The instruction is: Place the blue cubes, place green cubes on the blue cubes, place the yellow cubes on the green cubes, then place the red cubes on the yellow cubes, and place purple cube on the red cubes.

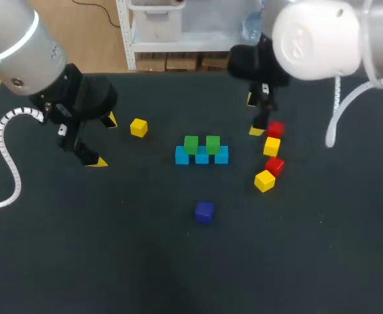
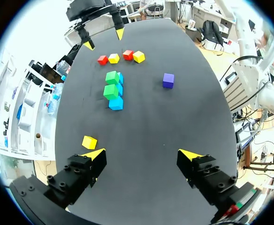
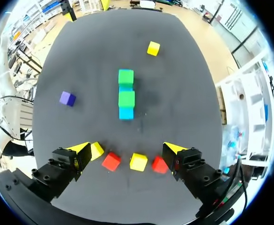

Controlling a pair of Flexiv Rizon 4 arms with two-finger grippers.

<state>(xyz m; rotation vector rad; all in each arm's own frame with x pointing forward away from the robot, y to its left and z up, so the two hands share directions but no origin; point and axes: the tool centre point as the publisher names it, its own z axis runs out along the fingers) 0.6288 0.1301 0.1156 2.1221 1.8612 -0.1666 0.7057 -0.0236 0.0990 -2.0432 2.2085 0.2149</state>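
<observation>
Mid-frame, two green cubes (image 1: 191, 144) sit atop a row of three blue cubes (image 1: 182, 156), while the left gripper (image 1: 103, 140) and right gripper (image 1: 253, 114) both gape empty.

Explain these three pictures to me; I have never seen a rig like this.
This is a robot with two arms at a black table. The head view looks down from above: the left arm enters at its left, the right arm at its right. The two round pictures come from cameras on each wrist, looking along that arm's yellow-tipped jaws. Both pairs of jaws stand open and hold nothing. On the table: a row of three blue cubes with two green cubes on top, three yellow cubes, two red cubes and one purple cube.
</observation>
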